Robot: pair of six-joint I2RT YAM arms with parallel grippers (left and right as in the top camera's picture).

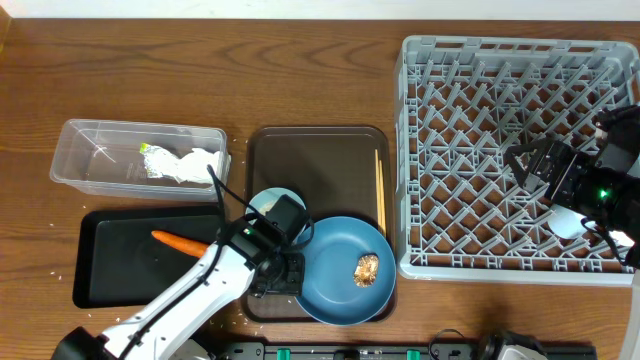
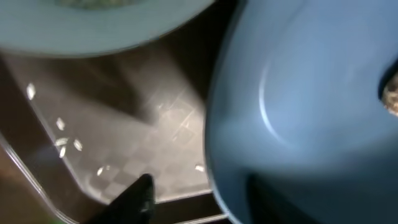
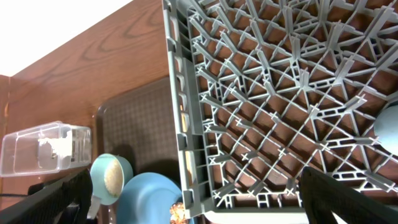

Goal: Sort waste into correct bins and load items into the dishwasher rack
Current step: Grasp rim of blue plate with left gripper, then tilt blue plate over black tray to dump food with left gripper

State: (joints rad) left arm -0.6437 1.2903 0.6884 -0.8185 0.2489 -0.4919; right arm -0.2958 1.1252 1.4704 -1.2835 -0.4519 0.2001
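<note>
The blue plate [image 1: 335, 285] lies on the brown tray's near end with a brown food lump [image 1: 367, 268] on it. My left gripper [image 1: 283, 272] is at the plate's left rim. In the left wrist view the plate [image 2: 298, 106] has its rim between the open fingers of the left gripper [image 2: 205, 202]; one fingertip [image 2: 138, 196] stands apart from it on the tray. The bowl [image 1: 268, 203] sits just behind, and rice grains [image 2: 62, 143] dot the tray. My right gripper [image 1: 525, 165] hangs open and empty over the dishwasher rack [image 1: 450, 150].
Chopsticks [image 1: 380, 190] lie along the brown tray's [image 1: 320, 150] right edge. The clear tub [image 1: 90, 160] holds a napkin [image 1: 185, 165] and a wrapper [image 1: 148, 150]. A carrot [image 1: 180, 241] lies in the black tray [image 1: 120, 270]. A pale cup [image 1: 568, 222] sits in the rack.
</note>
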